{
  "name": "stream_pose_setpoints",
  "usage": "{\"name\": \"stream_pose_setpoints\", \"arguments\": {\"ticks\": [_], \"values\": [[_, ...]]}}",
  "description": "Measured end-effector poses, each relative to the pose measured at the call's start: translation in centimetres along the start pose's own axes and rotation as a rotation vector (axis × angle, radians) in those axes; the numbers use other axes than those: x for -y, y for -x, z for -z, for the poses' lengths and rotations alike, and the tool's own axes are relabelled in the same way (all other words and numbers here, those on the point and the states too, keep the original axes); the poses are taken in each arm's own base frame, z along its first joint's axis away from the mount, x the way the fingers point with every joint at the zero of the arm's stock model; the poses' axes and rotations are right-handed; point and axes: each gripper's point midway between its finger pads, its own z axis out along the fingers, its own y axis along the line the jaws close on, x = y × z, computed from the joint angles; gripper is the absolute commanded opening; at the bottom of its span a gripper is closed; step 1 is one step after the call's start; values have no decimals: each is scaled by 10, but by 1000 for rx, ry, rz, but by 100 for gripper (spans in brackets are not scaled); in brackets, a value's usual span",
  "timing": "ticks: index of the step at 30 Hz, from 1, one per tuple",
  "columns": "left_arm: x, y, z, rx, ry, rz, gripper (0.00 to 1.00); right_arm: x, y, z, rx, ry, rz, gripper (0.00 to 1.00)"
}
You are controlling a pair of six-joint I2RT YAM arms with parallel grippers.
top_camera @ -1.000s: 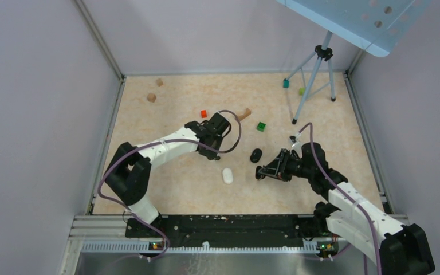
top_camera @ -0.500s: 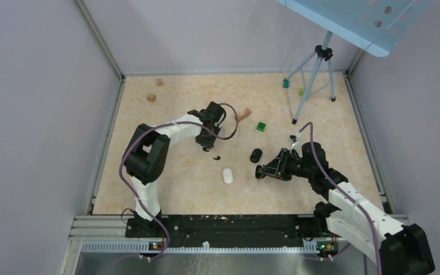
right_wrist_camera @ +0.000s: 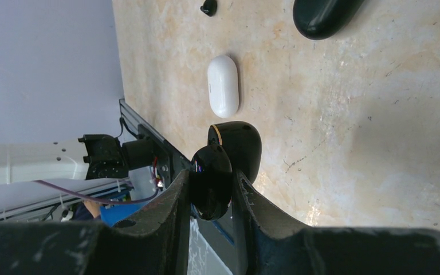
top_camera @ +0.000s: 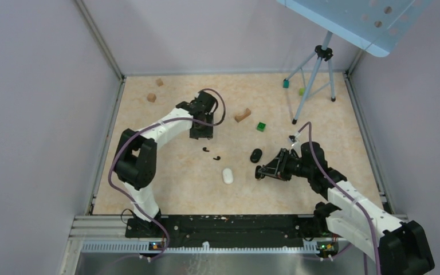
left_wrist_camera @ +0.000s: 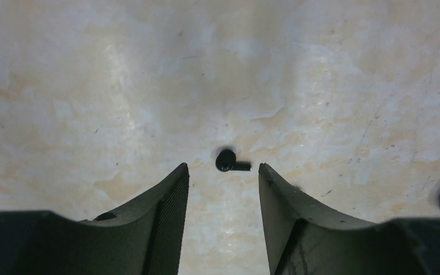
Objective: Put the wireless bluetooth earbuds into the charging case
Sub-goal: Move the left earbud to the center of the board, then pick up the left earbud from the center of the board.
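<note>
Pulled back toward the far wall since a second ago, the left gripper (top_camera: 201, 135) has spread its jaws. One small black earbud (top_camera: 206, 150) and a second black earbud (top_camera: 216, 157) lie on the beige marbled tabletop (top_camera: 166, 172) just on its near side. A white oval plastic case (top_camera: 227, 175) lies closer to the arm bases, with the right gripper (top_camera: 262, 172) low beside it.

From the left wrist, the fingers stand apart holding nothing, and one earbud (left_wrist_camera: 229, 161) lies on the table just beyond their tips.

From the right wrist, the fingers are closed on a glossy black rounded charging case (right_wrist_camera: 238, 146), with the white case beyond.
</note>
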Motion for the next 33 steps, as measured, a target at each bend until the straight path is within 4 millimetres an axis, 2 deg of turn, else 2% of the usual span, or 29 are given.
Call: {"name": "stream_pose_setpoints", "arguments": {"ticks": [3, 5, 9, 13, 24, 33], "values": [[-8, -6, 13, 8, 20, 178, 53, 1, 0, -2, -5, -1, -2, 0], [-10, -17, 17, -5, 23, 279, 54, 2, 0, -3, -9, -2, -4, 0], [-6, -38, 12, -64, 27, 433, 55, 2, -1, -4, -14, -2, -3, 0], [-1, -40, 12, -80, 29, 554, 51, -1, 2, -3, -9, 5, 2, 0], [-5, -57, -20, -151, 139, 668, 45, -3, 3, -3, -7, 9, 5, 0], [-3, -41, -23, -116, 142, 692, 38, -3, 3, -3, -7, 9, 5, 0]]}}
